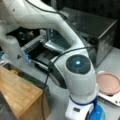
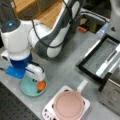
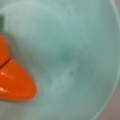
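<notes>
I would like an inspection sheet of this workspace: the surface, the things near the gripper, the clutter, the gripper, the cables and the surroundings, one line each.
Surface: grey table, bare between the items.
Things near the gripper: orange carrot-shaped piece lying in a pale green bowl; in the wrist view the piece lies at the bowl's left side.
Clutter: pink pan on a small white stove; a black tray at a front view's right.
Gripper: the gripper hangs low over the bowl, next to the orange piece; its fingers are not clearly seen.
Cables: black cable running along the arm.
Surroundings: wooden cabinet; metal box behind the arm.
</notes>
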Robot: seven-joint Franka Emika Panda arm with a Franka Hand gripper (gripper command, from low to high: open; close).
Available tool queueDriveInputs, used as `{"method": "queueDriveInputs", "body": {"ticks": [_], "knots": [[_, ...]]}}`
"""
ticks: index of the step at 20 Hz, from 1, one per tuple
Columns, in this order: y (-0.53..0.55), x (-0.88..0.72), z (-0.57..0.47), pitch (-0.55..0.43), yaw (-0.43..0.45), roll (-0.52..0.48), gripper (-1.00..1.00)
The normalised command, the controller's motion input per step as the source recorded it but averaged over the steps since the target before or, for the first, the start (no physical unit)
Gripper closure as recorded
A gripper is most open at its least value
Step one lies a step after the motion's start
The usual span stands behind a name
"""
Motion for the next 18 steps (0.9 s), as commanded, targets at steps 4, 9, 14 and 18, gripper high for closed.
{"method": "queueDriveInputs", "body": {"ticks": [4,9,14,18], "knots": [[0.00,-0.03,0.10,-0.014,0.071,-0.023,-1.00],[0.06,-0.03,0.28,0.046,-0.024,-0.006,-1.00],[0.17,0.02,0.33,0.099,-0.151,0.002,-1.00],[0.29,-0.01,0.42,0.133,-0.183,-0.022,-1.00]]}}
